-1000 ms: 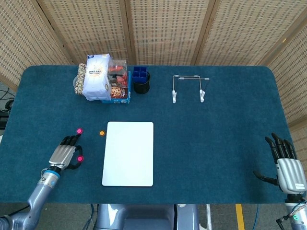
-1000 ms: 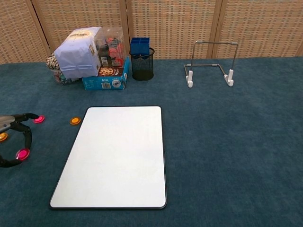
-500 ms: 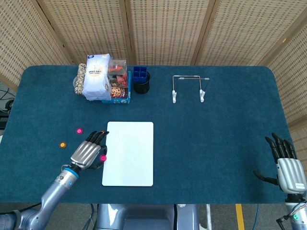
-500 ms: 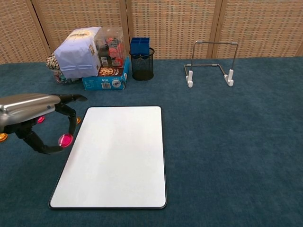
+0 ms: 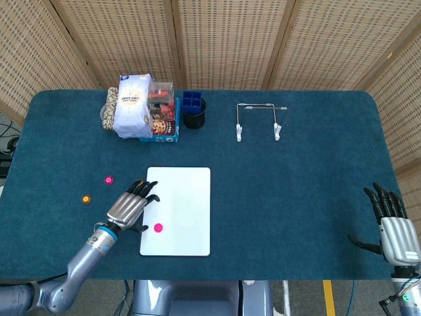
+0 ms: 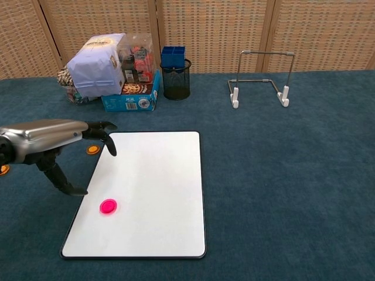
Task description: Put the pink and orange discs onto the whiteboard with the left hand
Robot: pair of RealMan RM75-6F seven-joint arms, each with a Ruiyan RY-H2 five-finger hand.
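One pink disc (image 5: 158, 228) is lying on the whiteboard (image 5: 187, 197), lower left of centre in the head view, just right of the left hand (image 5: 133, 205), which is hovering released, fingers spread, holding nothing. The remaining discs, pink (image 5: 108, 180) and orange (image 5: 85, 199), are sitting on the counter (image 5: 296, 197) to that hand's left, so it is far nearer than the right hand (image 5: 395, 227) idling open at lower right. Another orange disc (image 6: 92, 150) is peeking half-hidden behind the fingers in the head view.

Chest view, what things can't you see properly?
- Right hand: outside the chest view altogether; only the head view shows it, cut off at the bottom edge.
- Loose pink disc: hidden in the chest view behind the left hand.
- Far orange disc: cut by the chest view's left edge.
- Blue box: print too small to read.
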